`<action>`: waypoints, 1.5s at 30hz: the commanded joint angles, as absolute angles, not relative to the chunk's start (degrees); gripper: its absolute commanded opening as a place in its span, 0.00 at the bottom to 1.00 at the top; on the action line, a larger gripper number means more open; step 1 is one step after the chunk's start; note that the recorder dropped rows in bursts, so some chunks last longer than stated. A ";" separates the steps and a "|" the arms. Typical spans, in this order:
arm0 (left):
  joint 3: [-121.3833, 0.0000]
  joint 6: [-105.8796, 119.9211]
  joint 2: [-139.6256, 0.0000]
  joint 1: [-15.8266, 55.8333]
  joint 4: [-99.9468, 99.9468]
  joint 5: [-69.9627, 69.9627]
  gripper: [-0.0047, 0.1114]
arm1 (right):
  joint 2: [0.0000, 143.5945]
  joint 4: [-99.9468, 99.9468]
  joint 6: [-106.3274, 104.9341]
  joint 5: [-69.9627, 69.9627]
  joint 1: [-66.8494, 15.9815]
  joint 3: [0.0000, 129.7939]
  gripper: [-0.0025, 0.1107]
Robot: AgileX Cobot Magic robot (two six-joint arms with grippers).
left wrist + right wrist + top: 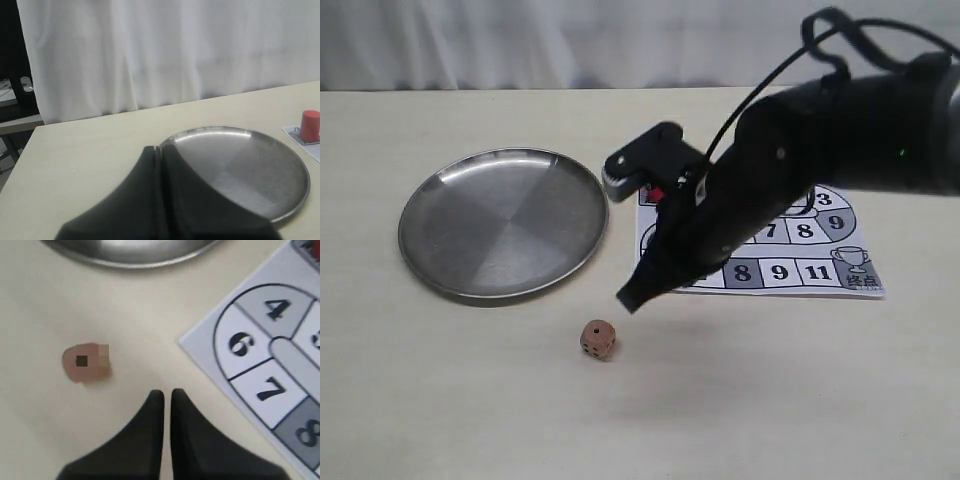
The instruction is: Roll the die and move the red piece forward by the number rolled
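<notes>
Pale tabletop, white curtain behind. Exterior view: the die lies lower centre on bare table, just lower left of the right gripper, the nearer arm. Left wrist view: the left gripper is pressed together, and the red piece stands upright beyond the plate. Right wrist view: fingers together, and the die, a cube with no long axis, shows one pip up.

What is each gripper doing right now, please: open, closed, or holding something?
Left gripper: closed, holding nothing.
Right gripper: closed, holding nothing; the die lies apart from it.
</notes>
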State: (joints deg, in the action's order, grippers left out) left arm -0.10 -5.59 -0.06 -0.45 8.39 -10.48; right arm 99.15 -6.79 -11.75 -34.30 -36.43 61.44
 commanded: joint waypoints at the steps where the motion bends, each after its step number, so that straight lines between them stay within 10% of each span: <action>1: 0.00 -5.64 0.00 0.03 8.28 -9.93 0.04 | 101.27 -6.88 -12.75 -29.39 -40.15 57.56 0.06; 45: 0.00 -5.64 0.00 0.03 8.28 -9.93 0.04 | 104.27 -0.51 -9.60 -33.67 -44.70 63.89 0.06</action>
